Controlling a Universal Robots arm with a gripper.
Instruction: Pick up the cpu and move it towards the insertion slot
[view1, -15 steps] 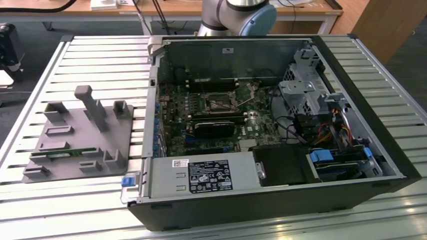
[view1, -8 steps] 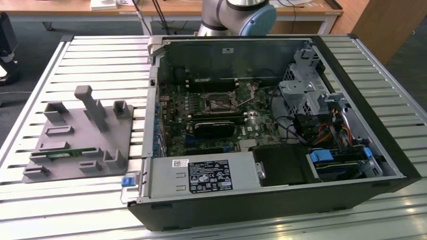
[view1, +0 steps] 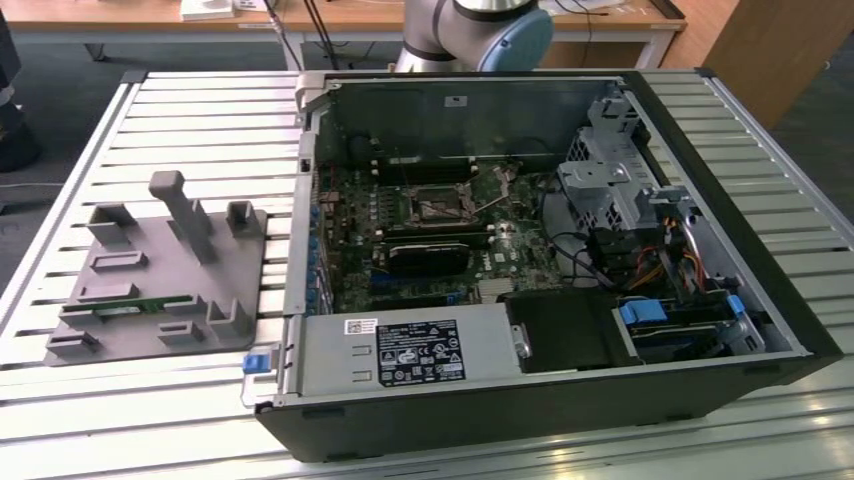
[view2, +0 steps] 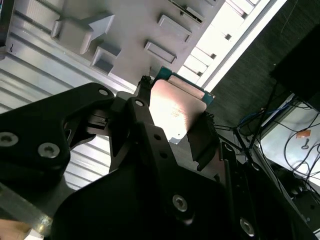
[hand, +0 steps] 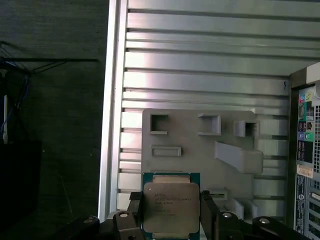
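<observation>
The cpu, a flat square chip with a silvery top on a green-edged base, sits between the black fingers of my gripper, which is shut on its two sides. In the second wrist view the cpu shows its shiny face, clamped in the gripper. It hangs well above the grey fixture plate. The insertion slot, a dark square socket in a silvery frame, lies on the motherboard inside the open computer case, at the exterior view's right of the fixture plate.
A thin green memory stick lies on the fixture plate, which carries several raised grey holders. A black block and cables sit near the socket. The slatted metal table ends at a dark floor. The arm's base stands behind the case.
</observation>
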